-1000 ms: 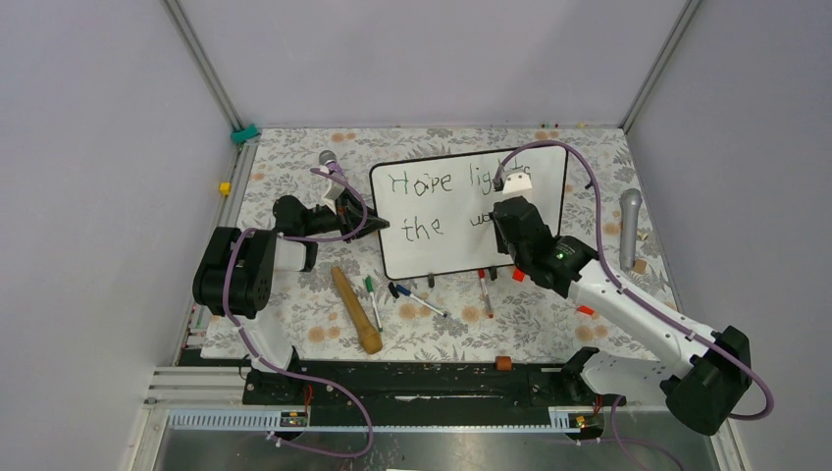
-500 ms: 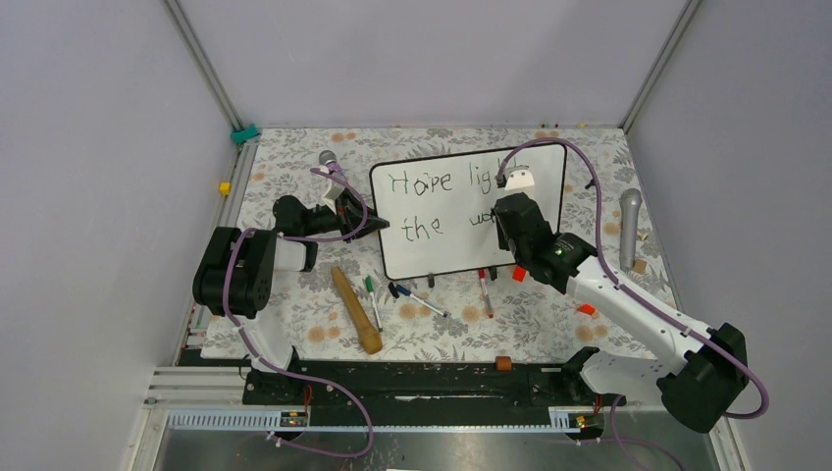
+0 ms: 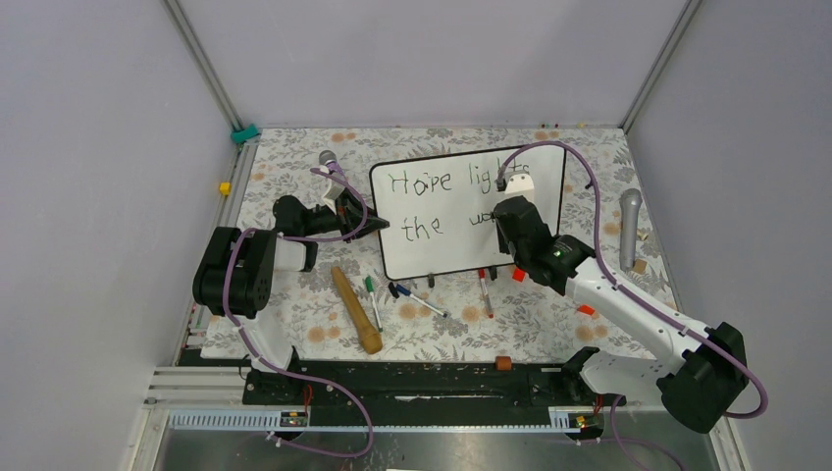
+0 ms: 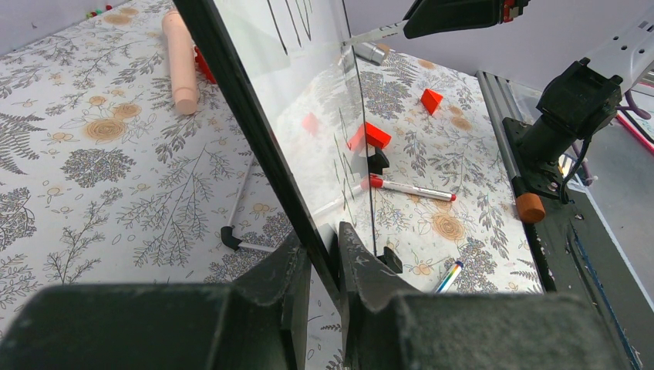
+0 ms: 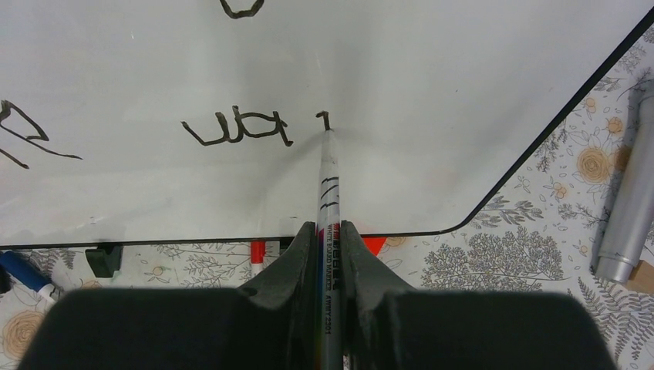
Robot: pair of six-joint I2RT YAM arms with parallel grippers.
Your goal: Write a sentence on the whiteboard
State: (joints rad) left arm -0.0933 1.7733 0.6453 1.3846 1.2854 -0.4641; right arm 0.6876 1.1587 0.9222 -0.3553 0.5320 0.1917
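Two-line dark handwritten sentence (image 3: 422, 183), glossy white black-framed whiteboard (image 3: 451, 253), rounded corners

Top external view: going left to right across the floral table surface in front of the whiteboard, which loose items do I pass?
Tan wooden stick, white pen with green cap, white marker with dark blue cap, white marker with red cap, small red block, small orange block.

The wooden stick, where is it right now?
In the top view, the wooden stick lies on the flowery table on the left side, just in front of the whiteboard's lower left corner, with a green-capped pen right beside it.
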